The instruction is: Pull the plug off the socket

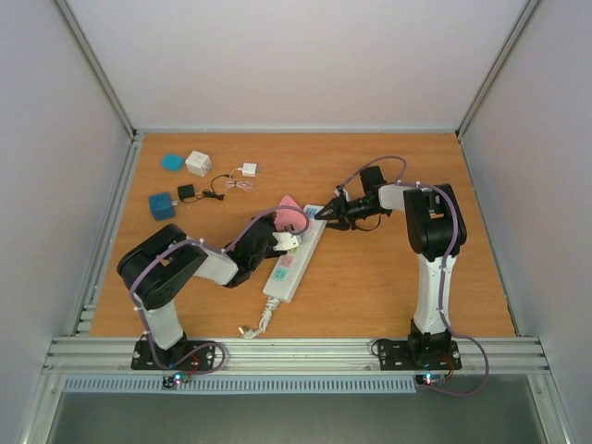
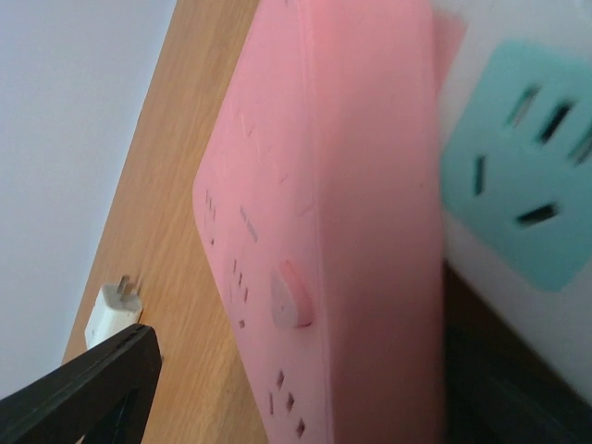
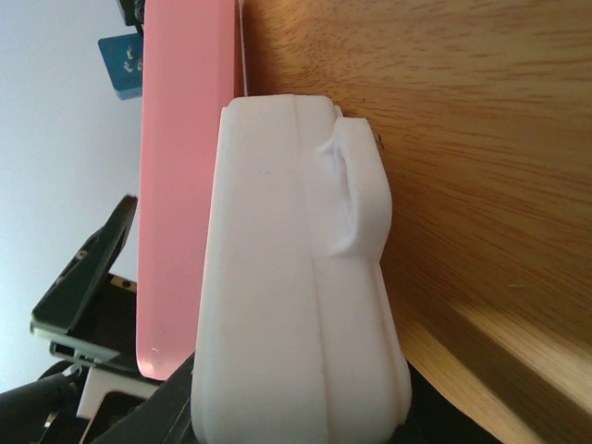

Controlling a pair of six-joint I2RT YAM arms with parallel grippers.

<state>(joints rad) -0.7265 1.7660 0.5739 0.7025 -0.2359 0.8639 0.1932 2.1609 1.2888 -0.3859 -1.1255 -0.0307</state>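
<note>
Plug [image 1: 289, 212]: pink, rigid, light, probably tight in socket [image 1: 287, 268], mid-frame; grip its broad sides. Left fingers [image 2: 83, 388] wide, straddling, unclamped; right fingers [image 1: 331, 215] pinch socket's end.

The socket [image 1: 289, 268] is white, with a row of pastel pink and blue-green outlet faces, and its cord [image 1: 262, 322] is white too. The plug [image 1: 292, 215] is plain pink. The table [image 1: 388, 296] is orange-brown wood with a fine grain. The cube [image 1: 164, 205] is blue, the small square [image 1: 172, 162] teal, the block [image 1: 198, 163] white, the adapter [image 1: 187, 192] black and the charger [image 1: 248, 170] white. The left arm [image 1: 162, 268] and right arm [image 1: 430, 222] are black and white, with lilac cables [image 1: 453, 277].
</note>
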